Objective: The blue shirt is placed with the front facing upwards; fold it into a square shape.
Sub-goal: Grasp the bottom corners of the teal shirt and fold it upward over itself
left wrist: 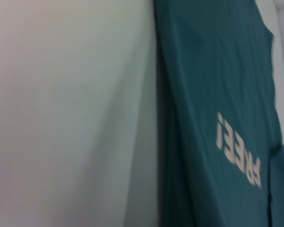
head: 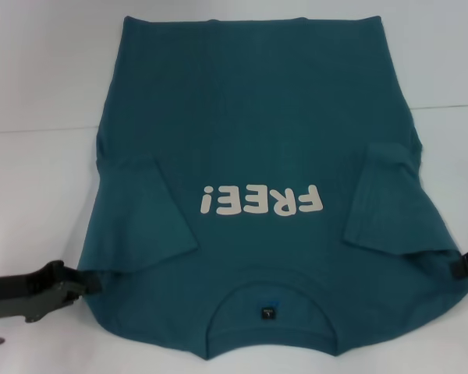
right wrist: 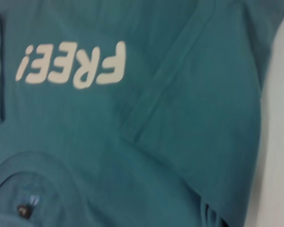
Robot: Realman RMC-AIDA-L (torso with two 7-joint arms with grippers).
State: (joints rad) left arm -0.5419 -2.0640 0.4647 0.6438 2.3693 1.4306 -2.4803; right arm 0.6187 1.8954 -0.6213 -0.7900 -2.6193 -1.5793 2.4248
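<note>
While spread print-up: blue shirt (head: 257,148) on white bench (head: 39,86), sleeves folded inward.
Left hand (head: 84,282): at shoulder edge; grip state undeterminable.
Right hand (head: 466,265): at opposite shoulder; likewise undeterminable.

Dark teal-blue shirt (head: 257,132) of plain cloth, white "FREE!" print (head: 262,201) on the chest, small dark neck label (head: 267,312), white table (head: 39,93), dark grey-black left gripper (head: 76,282)

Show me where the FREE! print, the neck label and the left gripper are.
FREE! print (head: 262,201): head view, middle of the white letters.
neck label (head: 267,312): head view, the label's centre.
left gripper (head: 84,282): head view, tip at the shirt's edge.
</note>
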